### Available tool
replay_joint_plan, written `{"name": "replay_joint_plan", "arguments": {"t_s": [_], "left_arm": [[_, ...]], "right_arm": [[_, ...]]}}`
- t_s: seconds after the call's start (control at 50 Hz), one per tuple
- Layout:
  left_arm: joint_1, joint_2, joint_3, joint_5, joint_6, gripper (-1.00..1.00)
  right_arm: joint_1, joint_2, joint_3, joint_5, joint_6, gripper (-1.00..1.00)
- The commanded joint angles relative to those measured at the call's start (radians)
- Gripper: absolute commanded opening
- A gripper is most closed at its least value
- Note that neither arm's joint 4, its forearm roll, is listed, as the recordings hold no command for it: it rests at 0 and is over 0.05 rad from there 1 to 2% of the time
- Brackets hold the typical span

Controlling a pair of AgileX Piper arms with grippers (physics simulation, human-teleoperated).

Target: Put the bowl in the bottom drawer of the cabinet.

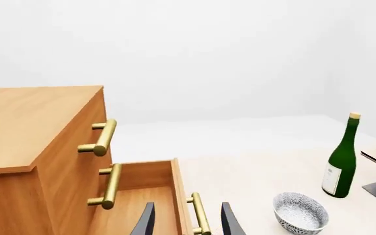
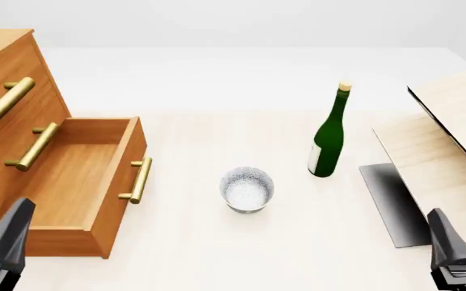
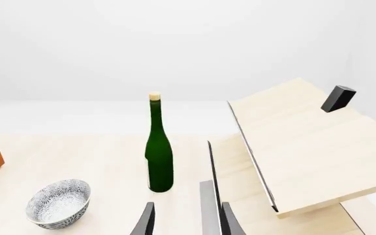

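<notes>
The pale worktop (image 2: 216,254) carries the cabinet (image 2: 6,79) at the left, the bowl (image 2: 247,189) mid-table, a green wine bottle (image 2: 327,142) upright near it, and pale wood panels (image 2: 443,151) at the right.

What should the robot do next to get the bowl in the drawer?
Probably reach the right gripper toward the bowl to grab it: the bottom drawer is already pulled out, and the bowl sits untouched on the table, with both grippers open.

Speckled bowl (image 2: 247,189) upright on table (image 2: 216,254), bottom drawer (image 2: 71,185) pulled open, green bottle (image 2: 329,134) standing beyond
</notes>
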Motion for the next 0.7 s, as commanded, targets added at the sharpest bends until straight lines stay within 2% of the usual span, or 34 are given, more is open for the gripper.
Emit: {"name": "replay_joint_plan", "arguments": {"t_s": [0.02,0.1,0.16,0.18,0.24,0.26,0.28,0.38,0.44,0.56,0.7], "left_arm": [[-0.126,0.0,-0.118,0.09,0.034,1.0],[-0.153,0.0,-0.139,0.106,0.044,1.0],[-0.182,0.051,-0.155,0.091,0.066,1.0],[-0.196,0.049,-0.106,0.052,0.077,1.0],[-0.212,0.119,-0.189,0.065,0.085,1.0],[-0.212,0.12,-0.189,0.065,0.085,1.0],[-0.228,0.119,-0.124,0.0,0.091,1.0],[-0.26,0.223,-0.137,-0.074,0.106,1.0],[-0.257,0.274,-0.163,-0.09,0.087,1.0],[-0.288,0.383,-0.194,-0.14,0.102,1.0],[-0.301,0.488,-0.263,-0.139,0.102,1.0]], "right_arm": [[0.0,0.0,0.0,0.0,0.0,1.0],[0.0,0.0,0.0,0.0,0.0,1.0],[0.0,0.0,0.0,0.0,0.0,1.0],[0.0,0.0,0.0,0.0,0.0,1.0],[0.0,0.0,0.0,0.0,0.0,1.0],[0.0,0.0,0.0,0.0,0.0,1.0],[0.0,0.0,0.0,0.0,0.0,1.0],[0.0,0.0,0.0,0.0,0.0,1.0],[0.0,0.0,0.0,0.0,0.0,1.0],[0.0,0.0,0.0,0.0,0.0,1.0],[0.0,0.0,0.0,0.0,0.0,1.0]]}}
